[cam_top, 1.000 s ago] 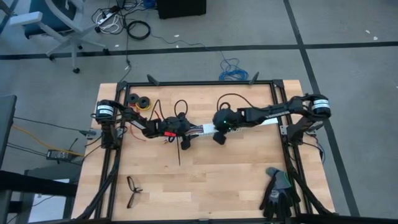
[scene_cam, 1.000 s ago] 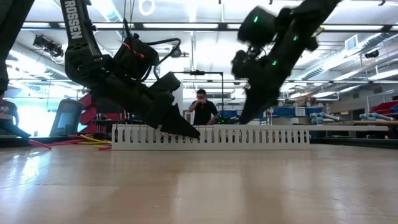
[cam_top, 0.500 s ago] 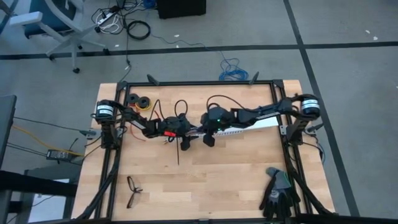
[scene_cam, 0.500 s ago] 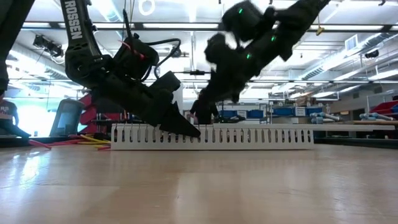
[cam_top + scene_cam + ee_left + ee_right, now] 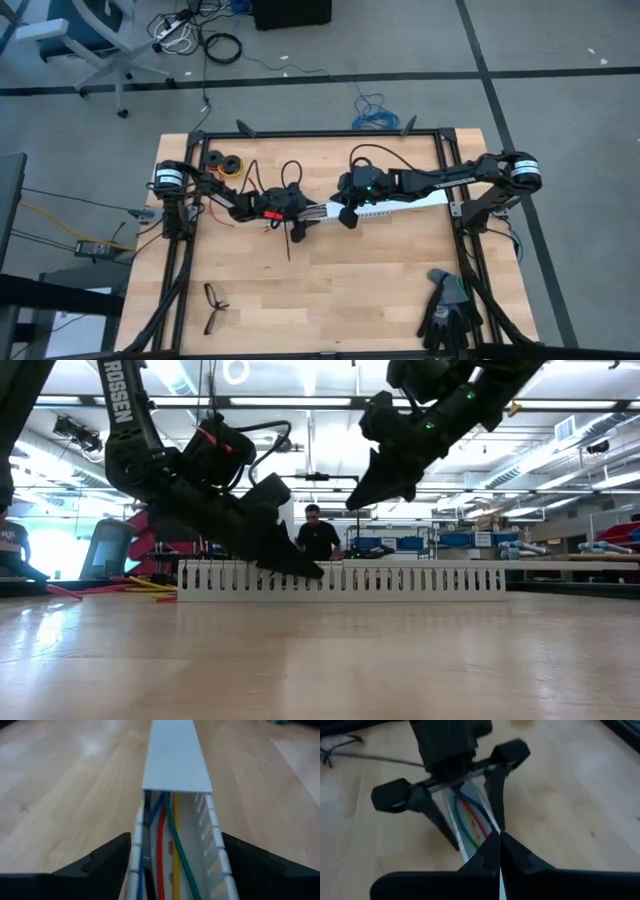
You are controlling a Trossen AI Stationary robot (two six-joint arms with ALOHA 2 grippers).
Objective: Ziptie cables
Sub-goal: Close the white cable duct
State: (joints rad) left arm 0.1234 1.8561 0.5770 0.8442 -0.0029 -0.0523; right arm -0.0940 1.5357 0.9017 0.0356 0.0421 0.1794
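- Compared with half a second ago, the right gripper (image 5: 346,218) has gone back a little along the long white slotted plastic strip (image 5: 400,206), away from the left gripper (image 5: 300,214), and in the low view it hangs higher above the strip.
- Its two fingers are pressed together, with nothing between them; the tips point down at the open end of the strip.
- The left gripper has its jaws wide, one finger (image 5: 107,857) on each side of the strip, so the strip lies between the jaws; I judge this keeps the channel from sliding.
- The thin coloured cables (image 5: 167,845), blue, red, yellow and green, lie inside the channel between the left jaws and run under the white cover.
- A thin black strand sticks out from the left gripper's body, above the wooden table (image 5: 380,290).
- I judge no tie is yet around the cables.
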